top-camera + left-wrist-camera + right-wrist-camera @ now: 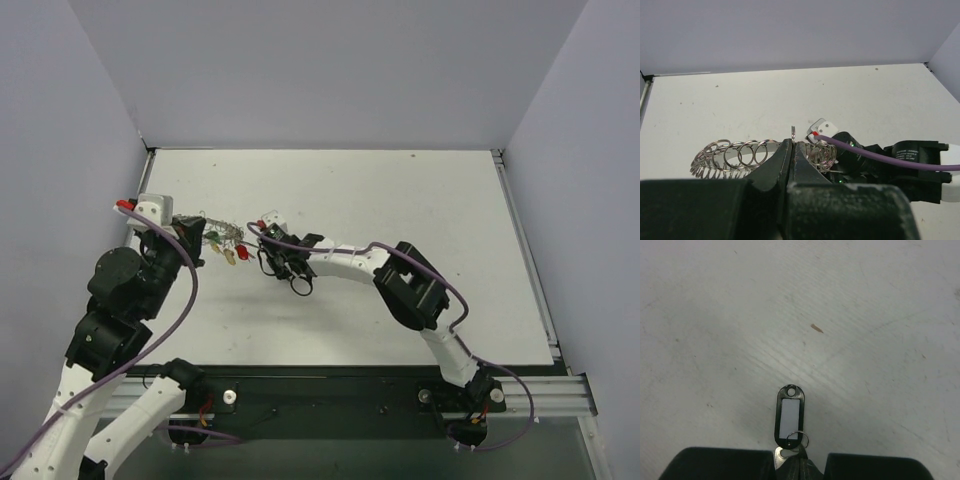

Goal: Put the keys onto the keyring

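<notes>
While left jaws pinch keyring [745,151] | black key [788,417] tag protrudes from right jaws

left arm [125,280] folded at left side | left gripper [792,145] fingers pressed together | right arm [410,285] bent, forearm stretched leftward | right gripper [799,462] fingers pressed together

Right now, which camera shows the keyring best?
Left wrist: the keyring is close, its silver loops distinct, pinched by the left gripper. Top external shows it only as a small bunch of loops. Right wrist misses it entirely.
</notes>
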You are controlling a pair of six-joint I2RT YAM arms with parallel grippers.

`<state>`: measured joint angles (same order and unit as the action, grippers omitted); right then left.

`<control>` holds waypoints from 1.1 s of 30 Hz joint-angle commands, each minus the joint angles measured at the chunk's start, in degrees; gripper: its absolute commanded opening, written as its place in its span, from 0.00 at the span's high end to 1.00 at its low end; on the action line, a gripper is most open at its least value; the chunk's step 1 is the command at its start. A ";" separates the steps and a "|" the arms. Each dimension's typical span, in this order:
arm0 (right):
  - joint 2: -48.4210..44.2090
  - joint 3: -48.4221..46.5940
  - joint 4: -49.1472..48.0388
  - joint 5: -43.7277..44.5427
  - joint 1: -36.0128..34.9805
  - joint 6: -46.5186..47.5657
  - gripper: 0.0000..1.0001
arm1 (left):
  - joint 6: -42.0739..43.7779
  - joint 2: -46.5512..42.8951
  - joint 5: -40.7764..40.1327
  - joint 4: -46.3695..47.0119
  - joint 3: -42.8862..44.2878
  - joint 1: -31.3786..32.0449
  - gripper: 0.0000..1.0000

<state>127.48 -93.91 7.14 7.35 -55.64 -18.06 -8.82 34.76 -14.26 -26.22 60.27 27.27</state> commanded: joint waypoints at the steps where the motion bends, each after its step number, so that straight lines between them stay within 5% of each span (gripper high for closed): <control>1: -3.01 12.85 17.91 0.47 3.25 -3.20 1.00 | -2.51 2.67 4.58 7.14 -1.82 -0.28 1.00; 9: -19.61 33.06 19.58 -1.73 6.94 -9.53 1.00 | -8.14 7.68 13.63 13.64 -8.67 -0.28 1.00; 17: -32.45 41.61 21.34 -3.49 6.68 -13.49 1.00 | -9.37 15.32 24.71 20.24 -14.56 0.15 1.00; 20: -38.34 41.70 21.08 -1.65 6.86 -12.53 0.89 | -9.46 17.35 27.88 23.31 -16.41 0.42 1.00; 24: -46.95 42.67 19.15 0.02 6.94 -10.94 0.61 | -8.76 19.20 30.69 25.43 -18.26 0.77 1.00; 33: -47.33 49.16 7.91 -9.44 7.91 -6.37 0.49 | -7.79 21.66 33.77 28.59 -19.58 1.03 1.00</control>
<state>76.97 -47.68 18.72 3.33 -48.03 -27.20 -17.37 56.29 16.01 -5.26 40.56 28.05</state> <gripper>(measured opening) 0.509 0.025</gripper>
